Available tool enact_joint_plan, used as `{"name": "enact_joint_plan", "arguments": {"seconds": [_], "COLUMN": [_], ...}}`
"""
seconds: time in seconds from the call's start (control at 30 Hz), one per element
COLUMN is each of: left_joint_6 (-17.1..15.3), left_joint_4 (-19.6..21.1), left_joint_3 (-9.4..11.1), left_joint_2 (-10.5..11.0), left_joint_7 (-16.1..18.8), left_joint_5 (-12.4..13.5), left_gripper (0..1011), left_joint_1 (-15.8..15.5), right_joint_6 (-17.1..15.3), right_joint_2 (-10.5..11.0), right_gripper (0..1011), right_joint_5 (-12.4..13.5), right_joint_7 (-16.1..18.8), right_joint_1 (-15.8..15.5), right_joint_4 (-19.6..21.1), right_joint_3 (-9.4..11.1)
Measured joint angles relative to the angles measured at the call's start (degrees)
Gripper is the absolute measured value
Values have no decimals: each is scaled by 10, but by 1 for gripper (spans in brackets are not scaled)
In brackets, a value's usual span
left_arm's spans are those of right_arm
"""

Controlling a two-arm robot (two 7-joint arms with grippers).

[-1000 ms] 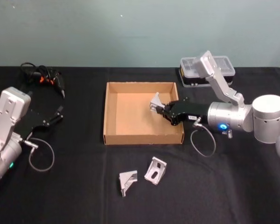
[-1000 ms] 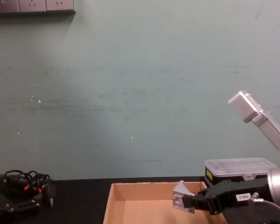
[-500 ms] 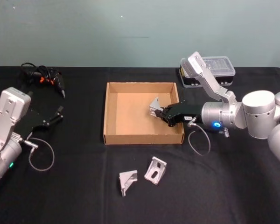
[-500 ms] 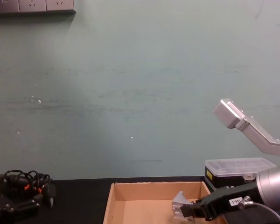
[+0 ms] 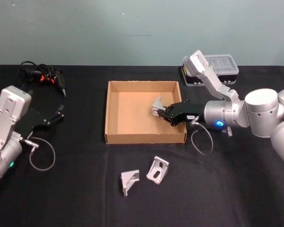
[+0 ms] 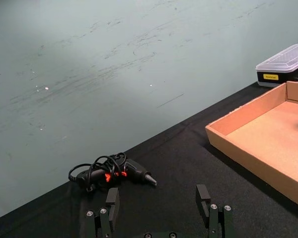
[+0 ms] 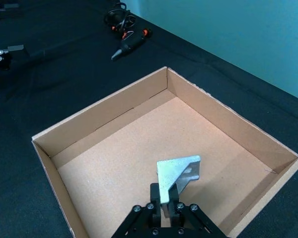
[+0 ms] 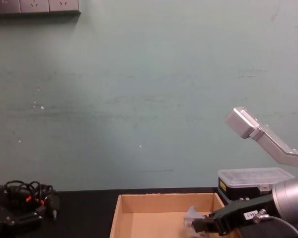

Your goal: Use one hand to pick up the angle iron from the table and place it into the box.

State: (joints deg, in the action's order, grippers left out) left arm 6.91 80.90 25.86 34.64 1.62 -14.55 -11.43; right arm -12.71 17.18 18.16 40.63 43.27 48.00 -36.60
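The box (image 5: 146, 138) is tan cardboard, matt and faintly grainy inside — the table (image 5: 236, 189) beneath is matt black. The angle iron (image 7: 178, 171) is pale bare metal with a dull sheen; the right gripper (image 5: 163, 113) is matt black, its arm (image 5: 262, 112) smooth silver-grey metal.

Two silver-grey arms with rounded joints, each ending in a black hand. The right hand (image 5: 162, 112) bears a small white label (image 5: 190, 116), with a blue light (image 5: 219, 124) behind it; the left hand (image 5: 57, 116) is plain black. A thin grey cable (image 5: 201, 142) loops off each wrist, and silver screws (image 6: 212, 207) stud the fingers (image 6: 203, 196).
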Motion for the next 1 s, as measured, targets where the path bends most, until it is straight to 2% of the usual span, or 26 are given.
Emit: {"name": "enact_joint_plan", "arguments": {"seconds": [0.2, 0.5, 0.63, 0.83, 1.0], "left_joint_6": [0, 0, 0, 0, 0], "left_joint_4": [0, 0, 0, 0, 0], "left_joint_3": [0, 0, 0, 0, 0], "left_joint_2": [0, 0, 0, 0, 0], "left_joint_7": [0, 0, 0, 0, 0], "left_joint_5": [0, 0, 0, 0, 0], "left_gripper": [1011, 1011, 1011, 1011, 1011], "left_joint_1": [0, 0, 0, 0, 0], "right_joint_6": [0, 1, 1, 1, 1], "right_joint_2": [0, 1, 1, 1, 1], "right_gripper": [231, 562, 660, 868, 979], "right_joint_5": [1, 1, 2, 2, 2], "right_joint_7": [0, 1, 1, 2, 2], "right_joint_1": [-1, -1, -1, -1, -1], "right_joint_4": [1, 2, 2, 3, 3], "right_joint_3": [0, 0, 0, 0, 0]}}
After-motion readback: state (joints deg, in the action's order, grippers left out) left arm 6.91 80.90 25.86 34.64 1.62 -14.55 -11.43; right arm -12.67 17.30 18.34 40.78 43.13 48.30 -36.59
